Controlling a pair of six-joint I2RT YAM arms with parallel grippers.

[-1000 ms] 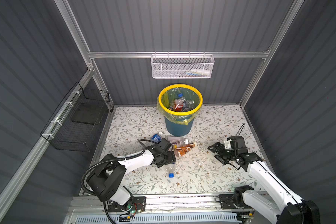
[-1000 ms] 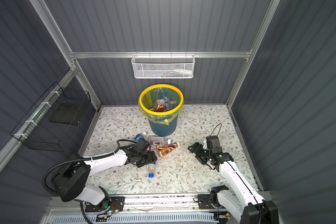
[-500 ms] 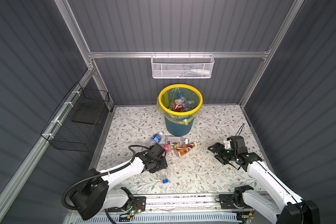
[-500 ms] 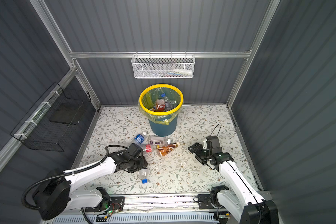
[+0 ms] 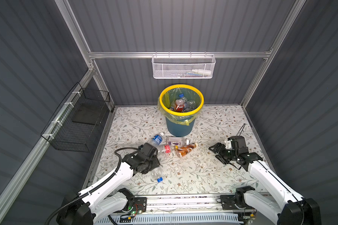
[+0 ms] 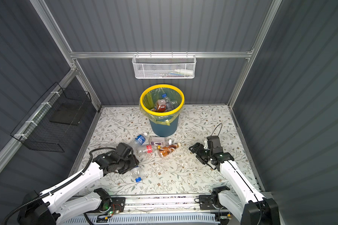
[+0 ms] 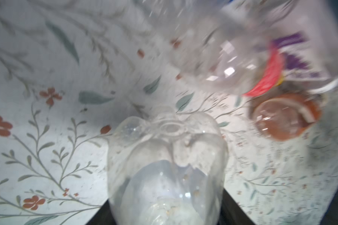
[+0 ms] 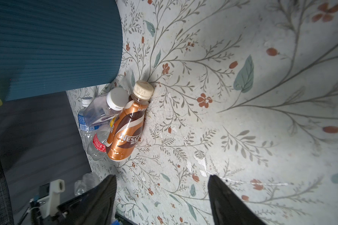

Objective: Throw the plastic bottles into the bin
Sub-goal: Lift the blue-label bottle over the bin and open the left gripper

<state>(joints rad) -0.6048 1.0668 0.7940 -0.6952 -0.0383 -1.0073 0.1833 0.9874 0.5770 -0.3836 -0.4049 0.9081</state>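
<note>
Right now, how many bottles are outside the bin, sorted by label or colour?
Blue-label bottle: 1
Purple-label bottle: 1
Red-label bottle: 1
Brown bottle: 1
Blue-capped clear bottle: 1
Total: 5

Overhead stereo pair facing bin [image 5: 179,129], wrist closeups
</note>
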